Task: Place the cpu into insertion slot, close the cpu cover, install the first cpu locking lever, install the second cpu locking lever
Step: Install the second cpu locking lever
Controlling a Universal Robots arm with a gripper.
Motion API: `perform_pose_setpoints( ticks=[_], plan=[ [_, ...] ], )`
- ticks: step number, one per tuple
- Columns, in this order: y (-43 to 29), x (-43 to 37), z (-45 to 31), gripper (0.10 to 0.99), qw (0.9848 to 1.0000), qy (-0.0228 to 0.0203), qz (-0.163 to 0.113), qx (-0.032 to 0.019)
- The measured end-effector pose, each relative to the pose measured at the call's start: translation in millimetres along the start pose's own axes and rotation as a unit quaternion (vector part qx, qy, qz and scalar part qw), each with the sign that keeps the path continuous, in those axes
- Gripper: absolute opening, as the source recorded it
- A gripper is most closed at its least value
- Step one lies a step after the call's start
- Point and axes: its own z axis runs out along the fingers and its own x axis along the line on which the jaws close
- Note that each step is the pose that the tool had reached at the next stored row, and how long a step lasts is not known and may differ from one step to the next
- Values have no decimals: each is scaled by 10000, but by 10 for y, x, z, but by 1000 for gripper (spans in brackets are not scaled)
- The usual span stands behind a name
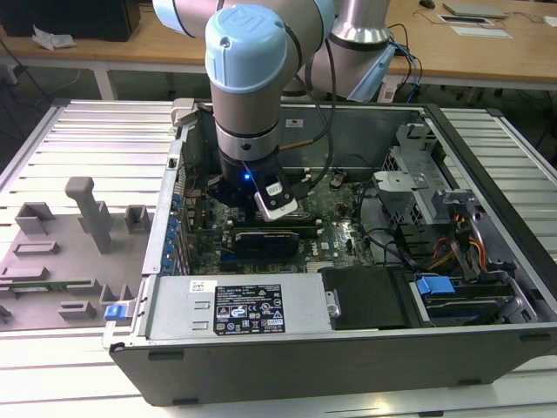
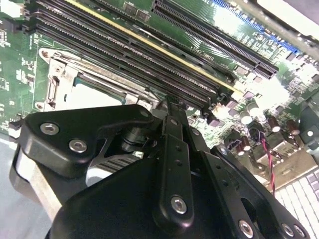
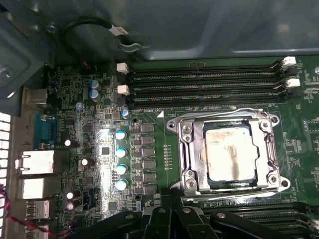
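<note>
An open computer case (image 1: 348, 340) lies on its side on a pale slatted bench (image 1: 78, 131), with grey fixture blocks (image 1: 87, 209) at the exterior view's left and wooden desks behind. From where I stand the arm (image 1: 252, 78) reaches down into the middle of the case, its gripper (image 1: 261, 202) low over the motherboard (image 1: 335, 222); whether the fingers are apart or together I cannot tell here. In the second wrist view, the black gripper body takes up the lower half, its fingers (image 2: 172, 149) looking drawn close together and holding nothing that I can see, tips just above the long black memory slots (image 2: 149, 55); the cpu (image 2: 92, 97) peeks out at middle left, seated in its socket. In the first wrist view, the cpu (image 3: 230, 155) lies flat in the insertion slot (image 3: 225, 185) at right of centre, and the cpu cover (image 3: 197, 149) appears folded down around it, its silver frame ringing the chip. A thin wire lever (image 3: 234, 112) runs along the frame's upper edge, apparently down, though I cannot tell if either lever is hooked. So placing looks done, the cover likely closed, and the levers remain uncertain.
</note>
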Motion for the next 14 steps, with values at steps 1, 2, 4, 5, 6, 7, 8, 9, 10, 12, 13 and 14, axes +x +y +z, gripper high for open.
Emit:
perform_pose_setpoints(
  ticks=[1,2,4,5,6,7,8,9,10,12,13,14],
  plan=[
    [3,0,-18,106,10000,0,0,0],
    [5,0,-26,106,10000,0,0,0],
    [9,-1,-39,106,10000,-1,0,-1],
    [9,-1,-39,106,10000,-1,0,-2],
    [9,-1,-40,106,10000,0,0,-2],
    [9,-1,-41,106,10000,0,1,-2],
    [9,-2,-40,106,10000,0,0,-2],
    [9,-2,-40,106,10000,0,0,-2],
    [8,-2,-40,106,10000,0,0,-2],
    [11,-60,-40,106,10000,27,6,-10],
    [12,-91,-38,106,10000,45,9,-13],
    [14,-116,-37,106,10000,59,11,-14]
  ],
)
